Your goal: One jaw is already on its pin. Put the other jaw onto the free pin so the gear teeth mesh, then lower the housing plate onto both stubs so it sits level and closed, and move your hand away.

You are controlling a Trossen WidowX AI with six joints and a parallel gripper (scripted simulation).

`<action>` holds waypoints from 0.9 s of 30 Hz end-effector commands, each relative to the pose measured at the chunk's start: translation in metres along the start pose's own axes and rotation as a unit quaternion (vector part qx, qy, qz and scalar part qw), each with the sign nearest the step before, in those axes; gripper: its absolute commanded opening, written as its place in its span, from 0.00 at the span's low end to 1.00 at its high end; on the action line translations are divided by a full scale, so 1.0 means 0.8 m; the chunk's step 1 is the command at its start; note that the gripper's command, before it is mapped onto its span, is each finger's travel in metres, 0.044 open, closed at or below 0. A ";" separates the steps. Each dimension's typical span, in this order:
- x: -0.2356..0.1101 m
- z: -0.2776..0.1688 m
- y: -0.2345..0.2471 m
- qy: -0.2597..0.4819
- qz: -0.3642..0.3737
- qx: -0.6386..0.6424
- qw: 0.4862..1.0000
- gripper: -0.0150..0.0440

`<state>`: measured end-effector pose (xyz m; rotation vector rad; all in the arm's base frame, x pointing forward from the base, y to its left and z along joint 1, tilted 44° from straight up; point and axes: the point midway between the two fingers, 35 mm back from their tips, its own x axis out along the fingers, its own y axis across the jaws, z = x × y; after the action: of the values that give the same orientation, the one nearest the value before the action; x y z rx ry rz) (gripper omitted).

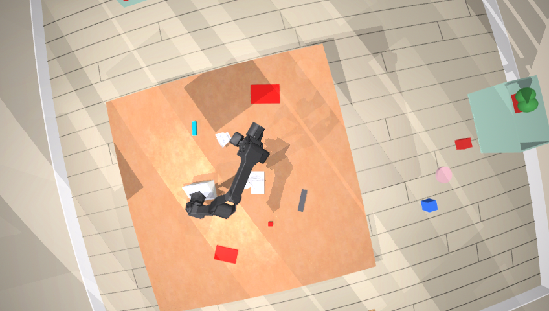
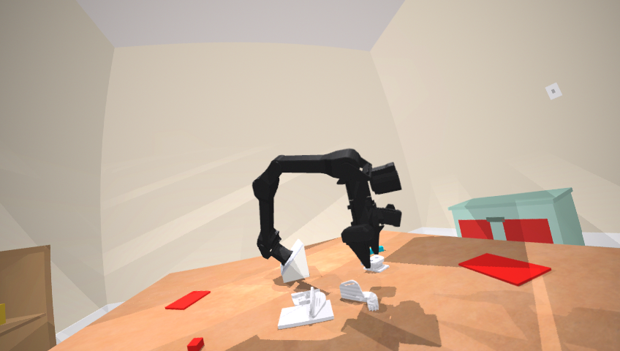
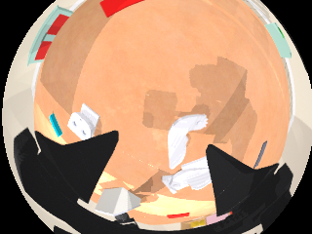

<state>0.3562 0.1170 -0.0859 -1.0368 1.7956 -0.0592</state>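
Observation:
The white base (image 1: 257, 188) (image 2: 300, 319) (image 3: 199, 179) sits on the table with one jaw (image 2: 319, 303) on it; their exact fit is too small to tell. The loose white jaw (image 2: 350, 292) (image 3: 178, 142) lies on the table beside the base, hidden under the arm in the top view. The white housing plate (image 1: 222, 138) (image 2: 374, 263) (image 3: 81, 124) lies apart, with two round holes visible in the wrist view. My gripper (image 2: 371, 259) (image 3: 164, 142) is wide open and empty, above the table. In the wrist view the loose jaw shows between the fingertips, nearer the right one, and the housing plate beyond the left finger.
A white wedge (image 1: 204, 189) (image 2: 296, 264) (image 3: 115, 202) stands at the arm's foot. A cyan bar (image 1: 193, 128) (image 3: 56, 125) lies past the housing plate. Red sheets (image 1: 265, 94) (image 1: 226, 254), a grey bar (image 1: 302, 200) and a small red block (image 1: 270, 223) (image 2: 195, 344) lie farther out.

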 end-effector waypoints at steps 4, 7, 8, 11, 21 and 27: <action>0.000 0.000 0.000 0.000 0.000 0.000 1.000 0.96; 0.000 0.000 0.000 0.000 0.000 0.000 1.000 0.82; 0.000 0.000 0.000 0.000 0.000 0.000 1.000 0.78; 0.000 0.000 0.000 0.000 0.000 0.000 1.000 0.64; 0.000 0.000 0.000 0.000 0.000 0.000 1.000 0.25; 0.000 0.000 0.000 0.000 0.000 0.000 1.000 0.25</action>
<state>0.3562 0.1170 -0.0859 -1.0368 1.7956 -0.0592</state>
